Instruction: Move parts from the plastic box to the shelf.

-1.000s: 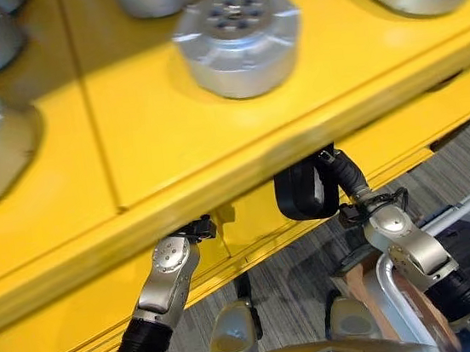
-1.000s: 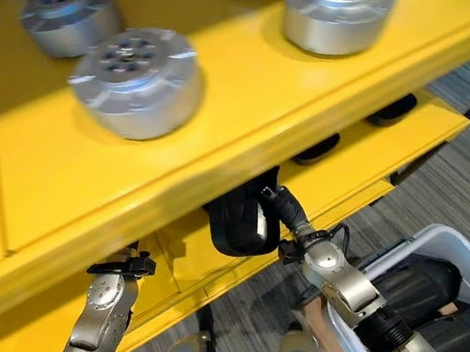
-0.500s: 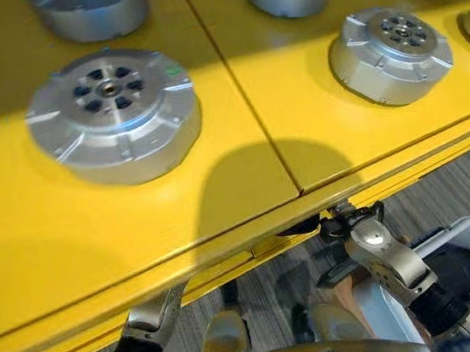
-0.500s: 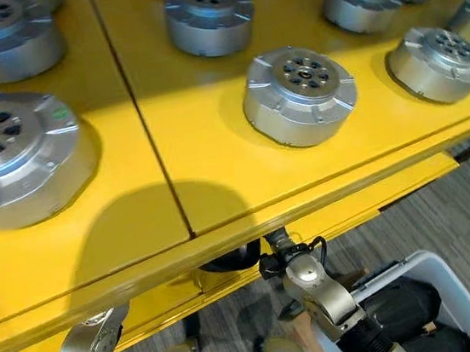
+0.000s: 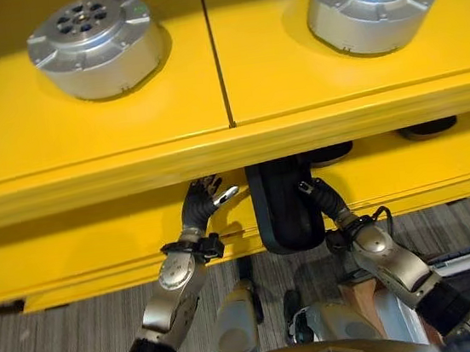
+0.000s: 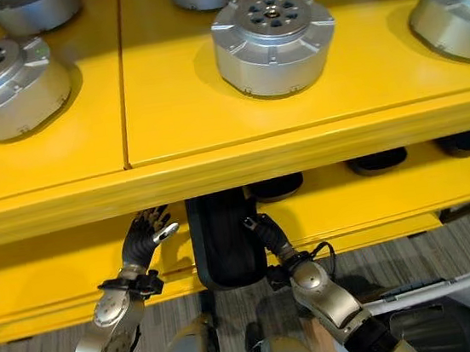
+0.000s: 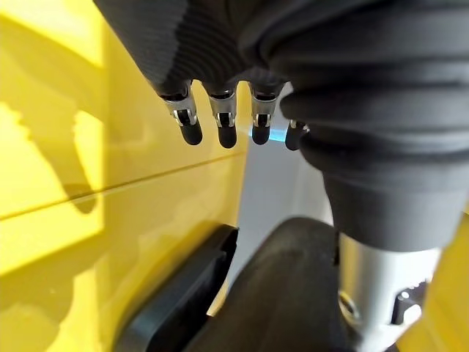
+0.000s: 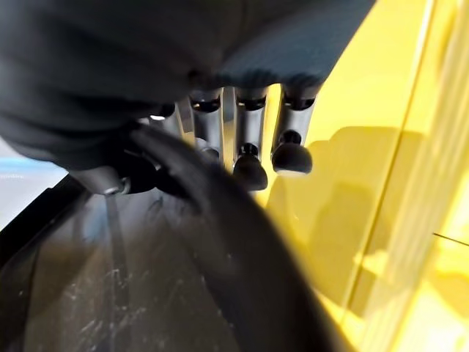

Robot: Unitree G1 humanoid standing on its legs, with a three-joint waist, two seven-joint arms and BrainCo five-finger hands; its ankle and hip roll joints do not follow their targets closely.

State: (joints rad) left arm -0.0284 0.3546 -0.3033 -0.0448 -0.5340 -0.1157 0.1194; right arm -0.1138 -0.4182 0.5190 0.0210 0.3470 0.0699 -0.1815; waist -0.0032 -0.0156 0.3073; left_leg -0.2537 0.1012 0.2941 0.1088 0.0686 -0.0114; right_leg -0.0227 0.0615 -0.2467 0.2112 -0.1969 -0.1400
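**Black part held hollow side up at the lower shelf**

The part (image 5: 286, 207) is a dark, thick, round-cornered piece with a smooth matte rim, held so that its broad, hollow side faces the head camera. In the right wrist view its broad face (image 8: 110, 279) is glossy black and covered with fine scratches, with a curved raised rim running across it. It sits at the mouth of the lower level of the yellow shelf (image 5: 96, 236), tucked under the front lip of the upper level, its bottom edge reaching down to the lower level's front edge.

The right hand (image 5: 322, 201) grasps the part from its right side: its fingers (image 8: 249, 158) curl over the rim, their dark tips resting against the edge.

The left hand (image 5: 200, 206) is just beside the part on its left, apart from it, with its fingers (image 7: 223, 121) straight and spread, holding nothing, raised in front of the lower level.

On the upper level stand silver round parts (image 5: 95, 45), each a low drum with a ring of holes in its top face. More dark parts (image 6: 379, 161) lie deeper on the lower level. The plastic box (image 6: 455, 295), pale grey, sits on the floor at the lower right with dark parts inside.
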